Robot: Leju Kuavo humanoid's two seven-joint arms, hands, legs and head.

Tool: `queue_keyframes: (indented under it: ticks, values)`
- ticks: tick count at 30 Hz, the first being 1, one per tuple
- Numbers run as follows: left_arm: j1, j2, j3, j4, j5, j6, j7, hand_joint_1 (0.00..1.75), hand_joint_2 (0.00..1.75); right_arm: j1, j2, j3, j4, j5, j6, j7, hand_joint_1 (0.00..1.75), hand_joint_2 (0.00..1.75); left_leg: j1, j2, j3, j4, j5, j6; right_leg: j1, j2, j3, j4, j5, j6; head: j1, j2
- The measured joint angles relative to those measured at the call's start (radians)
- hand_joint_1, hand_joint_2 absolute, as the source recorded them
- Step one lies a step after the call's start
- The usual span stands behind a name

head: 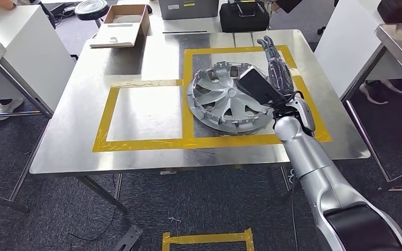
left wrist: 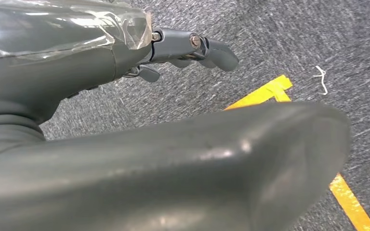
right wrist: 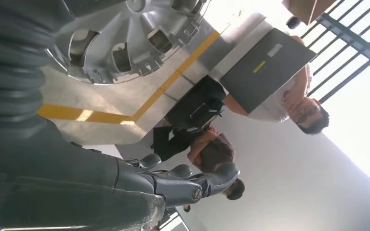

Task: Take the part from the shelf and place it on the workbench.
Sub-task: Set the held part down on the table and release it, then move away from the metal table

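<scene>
The part is a silver hubcap [head: 225, 102] lying flat on the steel workbench [head: 141, 63], inside the right-hand square of yellow tape. My right hand [head: 275, 78] reaches over the hubcap's right edge with its fingers stretched out straight and away from me, holding nothing. In the right wrist view the hubcap [right wrist: 125, 38] lies apart from the hand's [right wrist: 183, 180] spread fingers. My left hand [left wrist: 188, 48] hangs over the grey carpet with nothing in it and its fingers loosely extended.
A second taped square [head: 144, 112] lies left of the hubcap. At the bench's far edge sit a cardboard box [head: 123, 26], a grey case [head: 188, 8] and a black bag [head: 243, 18]. White tables flank the bench. People [right wrist: 270, 82] stand beyond it.
</scene>
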Motion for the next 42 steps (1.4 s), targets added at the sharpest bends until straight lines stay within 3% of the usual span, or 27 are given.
queue_keyframes:
  ticks: [1,3,5,9,11,13,14,15,16,18,20,23,25,28,29,30,31,33,35,39,42]
  values:
    - [0.003,0.0,0.002,0.0,0.0,0.0,-0.003,0.0,0.0,0.014,0.002,-0.004,-0.022,-0.018,-0.004,-0.01,0.0,0.0,0.0,0.0,0.021,-0.046,0.029,0.003,0.001,0.001,0.0,0.0,0.0,0.0,0.0,0.0]
    - [0.005,0.001,0.005,0.0,0.003,0.0,-0.01,0.0,0.0,0.035,0.005,-0.012,-0.071,-0.053,-0.012,-0.027,0.0,0.0,-0.003,0.0,0.093,-0.189,0.09,0.014,0.004,0.003,0.0,0.0,0.0,0.001,0.0,0.0]
    - [0.008,0.002,0.009,0.0,0.006,0.001,-0.018,0.0,0.0,0.063,0.007,-0.019,-0.131,-0.091,-0.024,-0.044,0.0,0.0,-0.009,0.001,0.135,-0.27,0.11,0.025,0.007,0.004,-0.001,0.0,0.0,0.006,0.0,0.0]
    - [0.021,0.001,0.017,0.0,0.007,0.002,-0.031,0.0,0.0,0.156,0.01,-0.027,-0.279,-0.148,-0.047,-0.075,0.0,0.0,-0.011,0.001,0.152,-0.293,0.116,0.045,0.006,0.002,-0.008,0.01,-0.009,0.024,0.002,0.0]
    - [0.024,0.0,0.02,0.0,0.007,0.002,-0.034,0.0,0.0,0.201,0.01,-0.035,-0.352,-0.162,-0.058,-0.085,0.0,0.0,-0.007,0.001,0.162,-0.308,0.127,0.055,0.005,0.001,-0.051,0.099,-0.052,0.02,0.004,0.0]
    - [0.027,-0.001,0.021,0.001,0.005,0.002,-0.036,0.0,0.0,0.253,0.01,-0.044,-0.421,-0.171,-0.066,-0.091,0.0,0.0,-0.009,-0.001,0.161,-0.31,0.128,0.059,0.005,0.001,-0.117,0.239,-0.108,0.018,0.005,0.0]
    - [0.029,-0.001,0.021,0.001,0.003,0.002,-0.036,0.0,0.0,0.282,0.009,-0.048,-0.453,-0.175,-0.069,-0.095,0.0,0.0,-0.009,-0.003,0.161,-0.309,0.128,0.059,0.004,0.0,-0.138,0.282,-0.121,0.021,0.005,0.0]
    - [0.032,-0.002,0.021,0.001,0.001,0.001,-0.036,0.0,0.0,0.308,0.009,-0.052,-0.484,-0.178,-0.071,-0.098,0.0,0.0,-0.009,-0.004,0.161,-0.309,0.127,0.059,0.003,0.0,-0.142,0.288,-0.119,0.028,0.005,0.0]
    - [0.035,-0.002,0.021,0.001,-0.001,0.001,-0.036,0.0,0.0,0.33,0.009,-0.057,-0.514,-0.181,-0.072,-0.102,0.0,0.0,-0.009,-0.005,0.161,-0.307,0.126,0.057,0.002,0.0,-0.122,0.251,-0.102,0.037,0.005,0.0]
    - [0.037,-0.004,0.021,0.002,-0.003,0.001,-0.036,0.0,0.0,0.359,0.009,-0.067,-0.569,-0.184,-0.075,-0.109,0.0,0.0,-0.011,-0.006,0.159,-0.298,0.12,0.05,-0.001,-0.003,-0.046,0.105,-0.053,0.049,0.005,0.0]
    - [0.038,-0.005,0.021,0.003,-0.004,0.002,-0.036,0.0,0.0,0.384,0.009,-0.075,-0.615,-0.185,-0.079,-0.116,0.0,0.0,-0.015,-0.007,0.156,-0.286,0.111,0.039,0.0,-0.005,0.007,0.013,-0.025,0.039,0.004,0.0]
    - [0.04,-0.006,0.021,0.005,-0.005,0.001,-0.036,0.0,0.0,0.421,0.008,-0.092,-0.671,-0.188,-0.092,-0.126,0.0,0.0,-0.014,-0.006,0.153,-0.28,0.104,0.027,0.002,-0.004,0.015,0.002,-0.019,0.017,0.003,0.0]
    - [0.041,-0.007,0.021,0.006,-0.005,0.0,-0.036,0.0,0.0,0.439,0.008,-0.106,-0.701,-0.191,-0.106,-0.136,0.0,0.0,-0.01,-0.004,0.136,-0.241,0.076,0.015,-0.003,-0.004,0.017,0.0,-0.017,0.007,0.002,0.0]
    - [0.043,-0.009,0.021,0.009,-0.005,0.0,-0.036,0.0,0.0,0.471,0.008,-0.133,-0.736,-0.2,-0.137,-0.155,0.0,0.0,-0.001,-0.003,0.05,-0.054,-0.019,0.0,-0.004,-0.005,0.018,-0.001,-0.017,0.001,-0.002,0.0]
    - [0.045,-0.01,0.021,0.011,-0.005,0.0,-0.036,0.0,0.0,0.485,0.007,-0.144,-0.746,-0.204,-0.148,-0.161,0.0,0.0,0.0,-0.003,0.026,-0.003,-0.035,-0.002,-0.003,-0.005,0.018,-0.001,-0.017,0.001,-0.002,0.0]
    - [0.048,-0.01,0.021,0.012,-0.004,0.0,-0.036,0.0,0.0,0.498,0.007,-0.155,-0.755,-0.206,-0.161,-0.167,0.0,0.0,0.001,-0.003,0.018,0.013,-0.032,-0.002,-0.003,-0.005,0.018,0.0,-0.017,0.001,-0.002,0.0]
    - [0.049,-0.011,0.021,0.014,-0.003,0.001,-0.036,0.0,0.0,0.512,0.008,-0.167,-0.765,-0.208,-0.176,-0.174,0.0,0.0,0.001,-0.003,0.031,-0.014,-0.01,0.0,-0.002,-0.004,0.019,0.0,-0.018,0.001,-0.002,0.0]
    - [0.051,-0.011,0.022,0.017,-0.001,0.001,-0.037,0.0,0.0,0.536,0.008,-0.194,-0.788,-0.213,-0.207,-0.186,0.0,0.0,0.0,-0.003,0.104,-0.156,0.055,0.01,-0.002,-0.003,0.022,-0.001,-0.018,0.002,-0.002,0.0]
    - [0.051,-0.011,0.023,0.019,0.002,0.002,-0.04,0.0,0.0,0.56,0.007,-0.225,-0.811,-0.222,-0.237,-0.194,0.0,0.0,-0.006,-0.002,0.159,-0.262,0.085,0.021,0.002,-0.003,0.021,-0.001,-0.018,0.008,-0.001,0.0]
    - [0.058,-0.015,0.029,0.026,0.011,0.0,-0.044,0.0,0.0,0.621,0.007,-0.297,-0.846,-0.248,-0.257,-0.198,0.0,0.0,-0.012,-0.003,0.174,-0.291,0.093,0.043,0.002,-0.005,0.019,-0.003,-0.018,0.03,0.0,0.0]
    - [0.06,-0.021,0.032,0.031,0.019,0.0,-0.048,0.0,0.0,0.649,0.005,-0.35,-0.855,-0.261,-0.257,-0.197,0.0,0.0,-0.019,-0.004,0.182,-0.301,0.1,0.039,0.002,-0.008,0.025,-0.012,-0.013,0.024,0.005,0.0]
